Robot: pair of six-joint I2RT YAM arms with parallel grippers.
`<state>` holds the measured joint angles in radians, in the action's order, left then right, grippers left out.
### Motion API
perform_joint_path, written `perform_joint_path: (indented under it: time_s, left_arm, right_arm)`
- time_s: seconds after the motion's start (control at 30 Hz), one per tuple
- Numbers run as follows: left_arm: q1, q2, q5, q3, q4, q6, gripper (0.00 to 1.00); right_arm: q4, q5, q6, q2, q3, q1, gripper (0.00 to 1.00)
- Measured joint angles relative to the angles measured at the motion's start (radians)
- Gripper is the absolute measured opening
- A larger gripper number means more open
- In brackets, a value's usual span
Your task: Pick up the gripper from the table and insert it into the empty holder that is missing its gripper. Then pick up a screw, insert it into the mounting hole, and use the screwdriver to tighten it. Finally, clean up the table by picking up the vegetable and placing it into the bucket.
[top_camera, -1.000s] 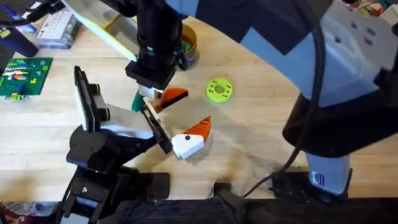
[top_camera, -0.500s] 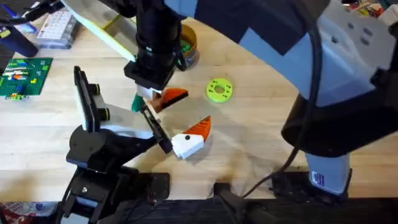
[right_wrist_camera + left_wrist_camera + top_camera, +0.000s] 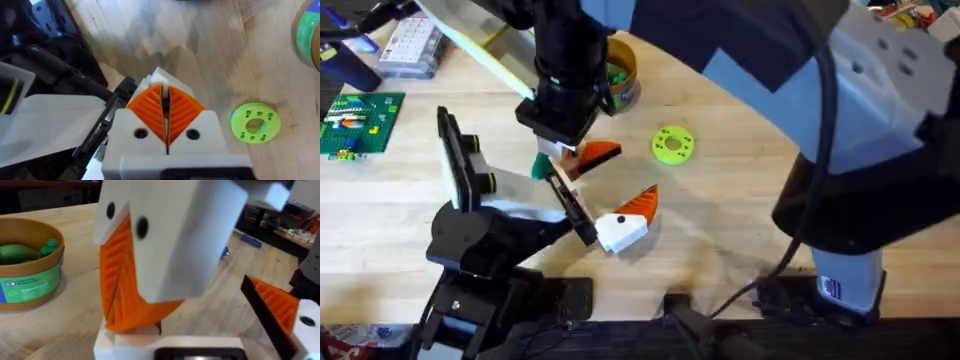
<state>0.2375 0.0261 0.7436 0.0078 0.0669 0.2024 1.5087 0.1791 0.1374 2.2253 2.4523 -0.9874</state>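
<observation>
My right gripper (image 3: 585, 158) (image 3: 165, 107) reaches across the table and points down, shut, its orange pads pressed together with nothing visible between them. Its tips (image 3: 131, 317) rest on a white block (image 3: 131, 331) at one end of my left gripper's black rail (image 3: 572, 212). My left gripper (image 3: 608, 195) stands open. Its white finger with an orange pad (image 3: 638, 206) (image 3: 278, 305) sits at the rail's other end. The yellow-brown bucket (image 3: 623, 88) (image 3: 35, 282) holds a green vegetable (image 3: 20, 253). A small blue pen-like thing, perhaps the screwdriver (image 3: 248, 240), lies far off.
A lime-green disc with holes (image 3: 672, 144) (image 3: 255, 123) lies right of the grippers. A green brick plate (image 3: 358, 124) and a clear parts box (image 3: 410, 48) sit at the back left. The right arm's bulk hangs over the table's right half.
The right arm's wrist has crept slightly toward the back left. The left arm and the things on the table have not moved.
</observation>
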Motion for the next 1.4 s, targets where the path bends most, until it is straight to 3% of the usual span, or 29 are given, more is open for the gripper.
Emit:
perform_joint_path:
  time_s: [1.4]
  left_arm:
    - [0.000, 0.000, 0.032, 0.000, 0.001, 0.004, 0.990]
  right_arm:
    - [0.024, -0.028, 0.006, 0.002, 0.002, -0.003, 0.003]
